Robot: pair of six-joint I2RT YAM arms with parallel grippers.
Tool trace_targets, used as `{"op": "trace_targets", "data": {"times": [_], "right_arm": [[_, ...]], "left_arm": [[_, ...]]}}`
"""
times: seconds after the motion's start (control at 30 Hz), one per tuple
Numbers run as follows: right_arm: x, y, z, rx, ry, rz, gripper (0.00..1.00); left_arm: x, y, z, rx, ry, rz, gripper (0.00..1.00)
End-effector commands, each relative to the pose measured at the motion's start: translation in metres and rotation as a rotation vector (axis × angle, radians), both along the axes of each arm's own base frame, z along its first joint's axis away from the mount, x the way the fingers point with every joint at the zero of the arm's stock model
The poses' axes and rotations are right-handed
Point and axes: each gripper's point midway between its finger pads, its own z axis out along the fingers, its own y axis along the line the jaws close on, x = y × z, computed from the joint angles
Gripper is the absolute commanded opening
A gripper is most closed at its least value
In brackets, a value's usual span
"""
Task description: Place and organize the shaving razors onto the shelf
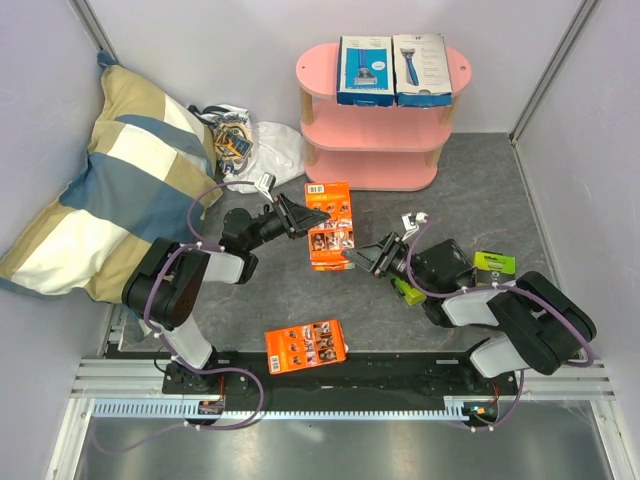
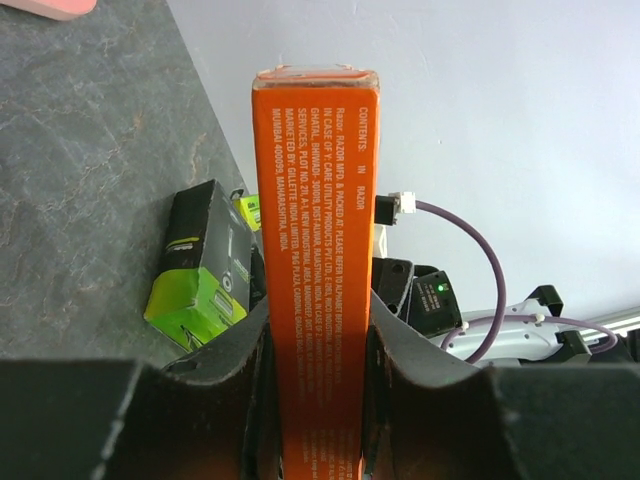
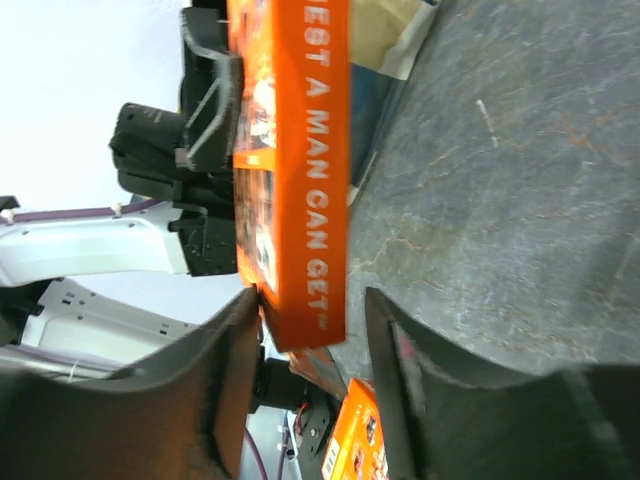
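Your left fingers (image 2: 235, 390) are clamped on the narrow printed edge of a flat orange cardboard razor pack (image 1: 330, 226). The pack is turned on edge over the middle of the dark, mottled, stone-textured desk (image 1: 480, 190), just near of the shelf. Your right fingers (image 3: 225, 370) stand apart around the pack's opposite corner: one matte black pad touches the card, while the other leaves a gap.

A second flat orange pack (image 1: 305, 346) lies face up at the near edge, between the arm bases. A lime-green-and-black box (image 1: 493, 265) sits beside your right arm. On the far side, the pink three-tier shelf (image 1: 318, 72) with smooth oval boards holds a blue box (image 1: 364, 70) and a white box (image 1: 422, 68) side by side on its top board.
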Motion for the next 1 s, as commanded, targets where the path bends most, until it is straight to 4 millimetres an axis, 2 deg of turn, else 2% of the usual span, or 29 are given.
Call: {"op": "trace_targets", "data": {"times": [0.0,0.13,0.2,0.23,0.27,0.3,0.37,0.4,0.53,0.57,0.6,0.63,0.67,0.7,0.73,0.8,0.83,0.9,0.93,0.97], "right_arm": [[-0.002,0.01,0.04,0.115,-0.11,0.046,0.48],[-0.004,0.01,0.046,0.132,-0.124,0.055,0.27],[-0.005,0.009,0.05,0.136,-0.134,0.054,0.23],[-0.004,0.009,0.049,0.129,-0.13,0.05,0.21],[-0.003,0.009,0.05,0.125,-0.133,0.047,0.2],[-0.003,0.008,0.049,0.115,-0.131,0.042,0.19],[0.0,0.007,0.052,0.108,-0.138,0.034,0.18],[0.002,0.007,0.049,0.091,-0.128,0.03,0.18],[0.012,0.004,0.055,0.088,-0.137,0.012,0.17],[0.018,0.001,0.055,0.086,-0.136,0.002,0.17],[0.02,0.001,0.055,0.085,-0.134,0.005,0.16],[0.024,0.001,0.062,0.092,-0.144,0.002,0.16],[0.031,-0.001,0.059,0.086,-0.135,-0.008,0.16],[0.034,-0.001,0.059,0.083,-0.135,0.001,0.16],[0.04,0.001,0.068,0.092,-0.151,0.003,0.16],[0.054,-0.001,0.066,0.086,-0.147,-0.008,0.16],[0.06,0.001,0.076,0.097,-0.169,-0.003,0.16],[0.075,0.0,0.075,0.097,-0.158,-0.006,0.15],[0.083,0.002,0.088,0.107,-0.185,0.002,0.15],[0.094,0.0,0.081,0.1,-0.158,-0.008,0.15]], "left_arm": [[-0.017,-0.001,0.062,-0.144,-0.264,-0.044,0.29],[-0.015,-0.002,0.059,-0.146,-0.259,-0.045,0.3],[-0.014,-0.001,0.058,-0.144,-0.26,-0.04,0.35],[-0.015,-0.001,0.057,-0.141,-0.262,-0.043,0.48],[-0.013,0.0,0.057,-0.136,-0.265,-0.039,0.55],[-0.011,0.004,0.054,-0.127,-0.261,-0.03,0.67],[-0.006,0.01,0.052,-0.099,-0.259,-0.005,0.73],[0.001,0.019,0.049,-0.08,-0.249,0.023,0.96],[0.021,0.04,0.046,0.036,-0.235,0.093,1.0],[0.03,0.047,0.049,0.081,-0.281,0.128,1.0],[0.032,0.051,0.047,0.13,-0.234,0.142,1.0],[0.038,0.055,0.049,0.167,-0.238,0.177,1.0],[0.044,0.059,0.059,0.23,-0.315,0.213,1.0],[0.048,0.066,0.052,0.3,-0.251,0.258,1.0],[0.051,0.07,0.057,0.339,-0.27,0.286,1.0],[0.056,0.079,0.066,0.42,-0.323,0.336,1.0],[0.056,0.085,0.064,0.461,-0.299,0.359,1.0],[0.058,0.089,0.07,0.506,-0.335,0.378,1.0],[0.057,0.091,0.069,0.522,-0.325,0.382,1.0],[0.058,0.092,0.07,0.535,-0.339,0.383,1.0]]}}
